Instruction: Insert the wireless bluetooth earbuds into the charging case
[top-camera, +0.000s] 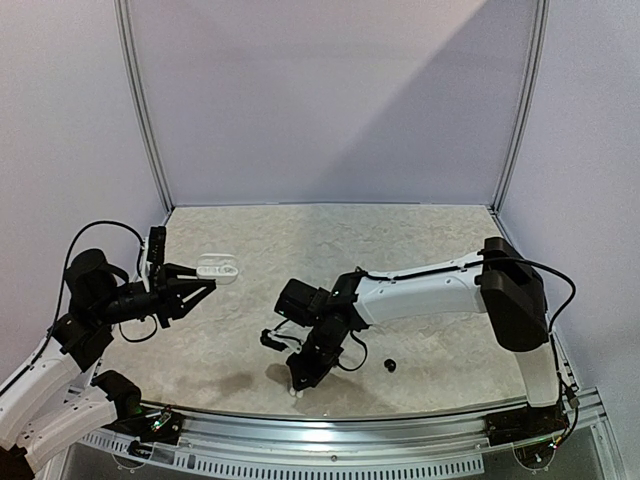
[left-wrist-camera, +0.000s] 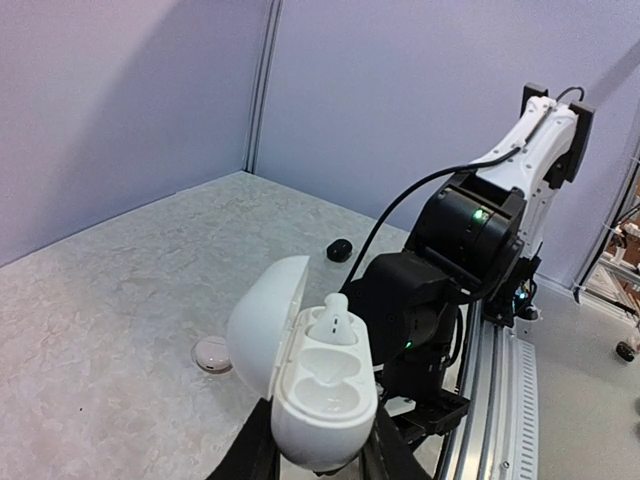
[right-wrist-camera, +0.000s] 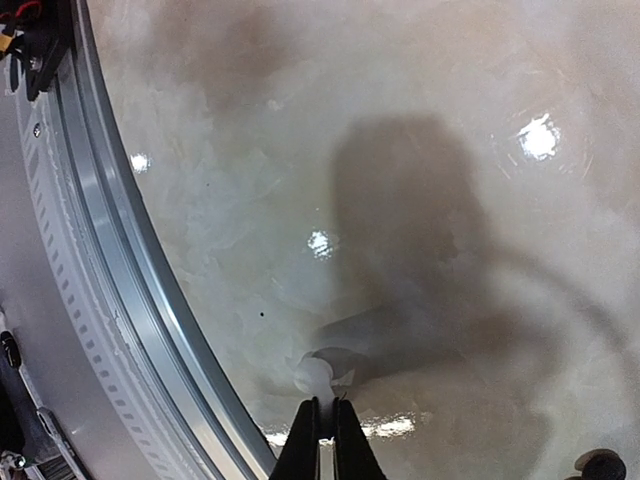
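My left gripper (top-camera: 196, 284) is shut on an open white charging case (top-camera: 218, 268) and holds it above the table's left side. In the left wrist view the case (left-wrist-camera: 322, 405) sits between the fingers (left-wrist-camera: 250, 455), lid (left-wrist-camera: 262, 322) swung left. One white earbud (left-wrist-camera: 336, 319) sits in the far slot; the near slot is empty. My right gripper (top-camera: 298, 383) is down by the table's front edge. In the right wrist view it (right-wrist-camera: 326, 412) is shut on the stem of a white earbud (right-wrist-camera: 318, 376), low over the surface.
A black earbud (top-camera: 389, 366) lies on the table right of my right gripper; it also shows in the right wrist view (right-wrist-camera: 600, 466). A small white round piece (left-wrist-camera: 212, 353) lies on the table. The metal front rail (right-wrist-camera: 120, 300) runs close by.
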